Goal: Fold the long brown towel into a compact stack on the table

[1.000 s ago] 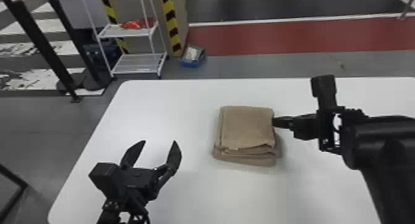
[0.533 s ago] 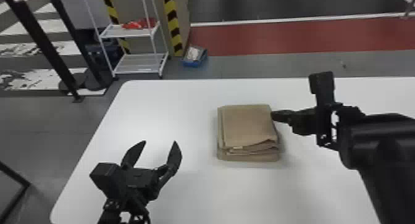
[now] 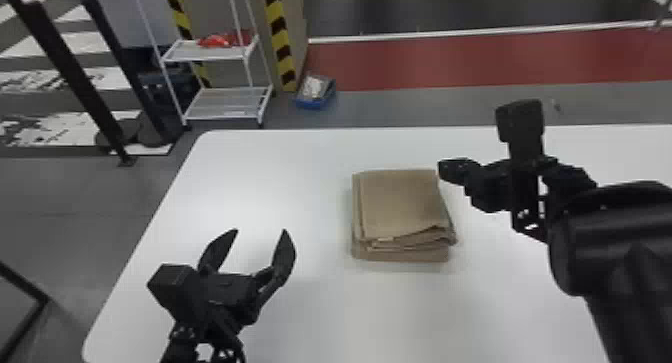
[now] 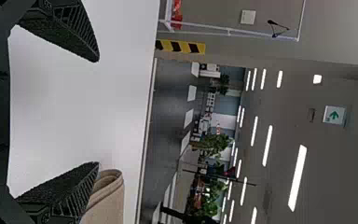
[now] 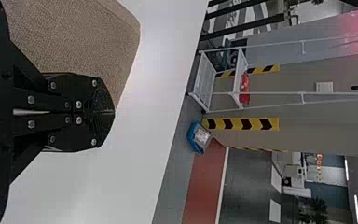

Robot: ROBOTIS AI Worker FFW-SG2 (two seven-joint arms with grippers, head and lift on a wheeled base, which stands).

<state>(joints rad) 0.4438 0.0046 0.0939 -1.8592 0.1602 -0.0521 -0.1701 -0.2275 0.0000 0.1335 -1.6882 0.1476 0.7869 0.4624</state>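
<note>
The brown towel (image 3: 400,204) lies folded in a squarish layered stack on the white table (image 3: 280,167), its front layers slightly uneven. My right gripper (image 3: 445,169) is at the stack's far right corner. In the right wrist view my right gripper (image 5: 112,112) has its two fingers pressed together, with the towel (image 5: 74,37) beside them; no cloth shows between them. Off to the left of the stack, my left gripper (image 3: 260,232) stands open and holds nothing. The left wrist view gives my left gripper (image 4: 98,112) with fingers wide apart and the towel's folded edge (image 4: 107,196) beyond one finger.
Behind the table, on the floor side, stand a white shelf rack (image 3: 225,104) with a red item and a blue box (image 3: 316,92). Black posts (image 3: 75,77) rise beyond the table's left edge.
The towel stack has straightened and its front layers have shifted, its lower layers no longer jutting out at the right as before. The right gripper has moved slightly. The left arm has kept still.
</note>
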